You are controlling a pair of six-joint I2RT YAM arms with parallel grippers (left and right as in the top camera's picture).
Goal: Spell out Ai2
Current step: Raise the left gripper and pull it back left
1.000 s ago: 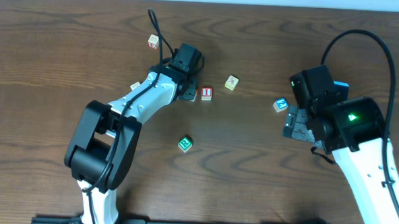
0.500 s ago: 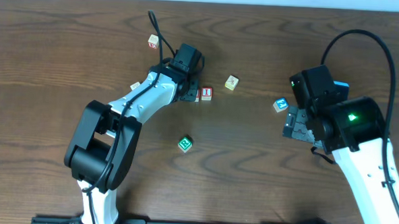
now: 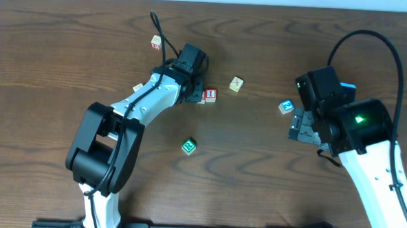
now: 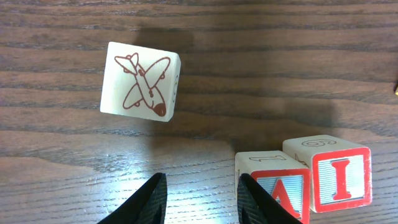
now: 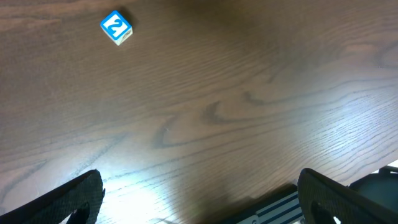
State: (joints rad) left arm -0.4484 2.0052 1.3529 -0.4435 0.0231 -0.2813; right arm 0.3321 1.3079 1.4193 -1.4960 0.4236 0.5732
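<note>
The A cube [image 4: 283,194] and the I cube [image 4: 339,177] stand side by side, touching, in the left wrist view. My left gripper [image 4: 202,200] is open a little over bare wood. Its right finger [image 4: 256,204] rests against the A cube's outer side, and nothing lies between the jaws. From overhead, the left gripper [image 3: 192,95] partly covers the A cube [image 3: 199,97], with the I cube [image 3: 210,95] just right of it. The blue 2 cube [image 3: 286,106] sits apart at the right, and it shows as the 2 cube [image 5: 116,27] in the right wrist view. My right gripper [image 3: 303,126] is wide open and empty, below and right of it.
A pale cube with an airplane drawing [image 4: 140,84] lies beyond the left gripper, hidden from overhead by the left arm. A green-marked cube [image 3: 189,146] sits nearer the front. Another small cube [image 3: 156,42] lies at the far left.
</note>
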